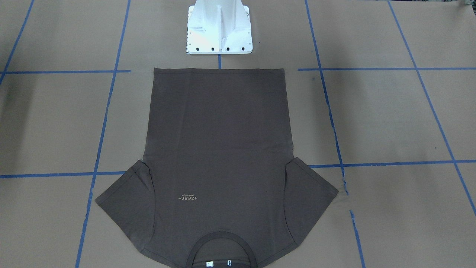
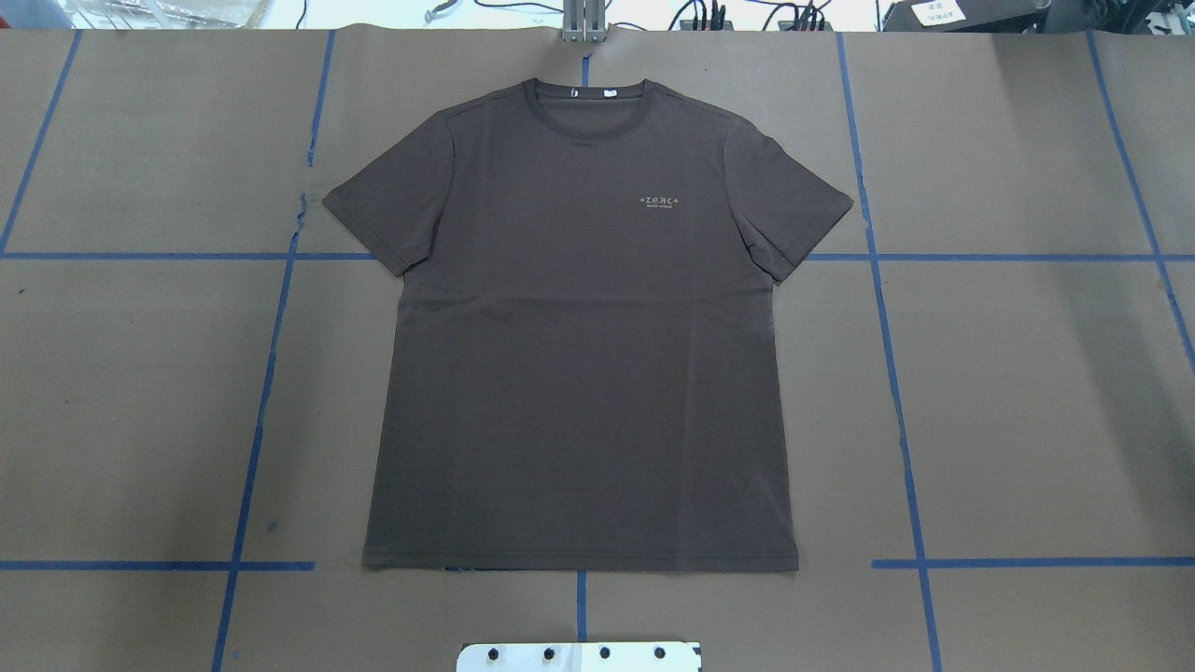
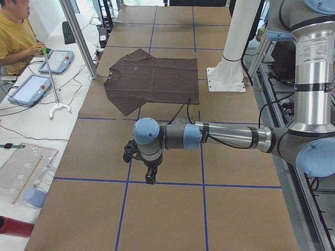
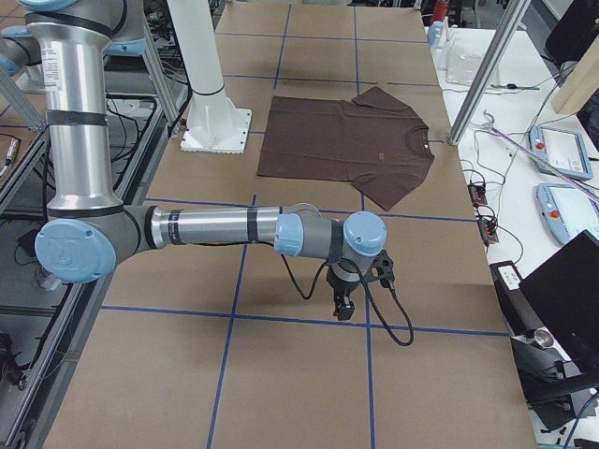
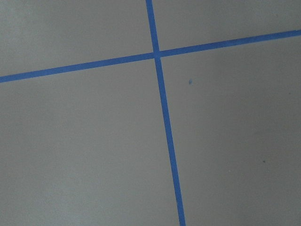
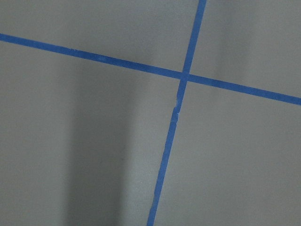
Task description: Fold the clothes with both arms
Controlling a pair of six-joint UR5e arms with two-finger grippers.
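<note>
T-shirt (image 2: 579,373) lay flat, unfolded, hem toward pedestal (image 1: 219,29), left gripper (image 3: 150,178) and right gripper (image 4: 344,311) hung over bare table (image 2: 1027,392), well apart from it, finger state impossible to tell

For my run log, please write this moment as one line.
garment: dark brown short-sleeved T-shirt flat, unfolded | left gripper: off shirt, over brown paper, open/shut unclear | right gripper: likewise
</note>
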